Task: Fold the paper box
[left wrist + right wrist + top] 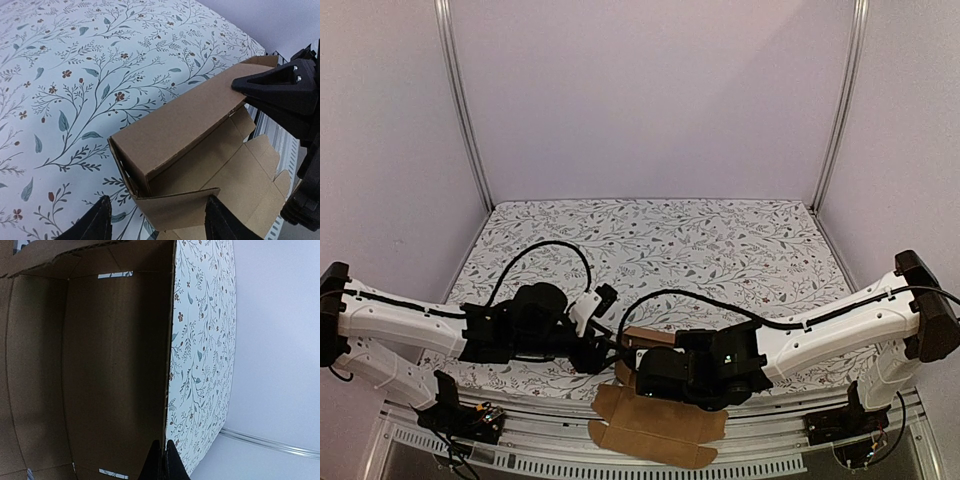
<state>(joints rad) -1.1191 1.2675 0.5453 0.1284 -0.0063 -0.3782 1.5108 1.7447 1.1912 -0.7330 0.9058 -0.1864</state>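
Two arms are reaching in toward the middle of the flower-patterned table (720,240), close to its near edge, where the paper box (655,425) is lying half formed. Its flat flaps are sticking out past the table's near edge. In the left wrist view one long panel of the box (190,125) is standing up and folding over into a hollow sleeve, open at the end facing the camera.

The left claw (160,225) is spread, with one finger on each side of that open end (neither is visibly touching the cardboard). The right claw (162,460) is pressed together, and its tip (240,86) is sitting at the upper edge of the raised panel. Whether any cardboard is caught between its fingers I cannot tell.
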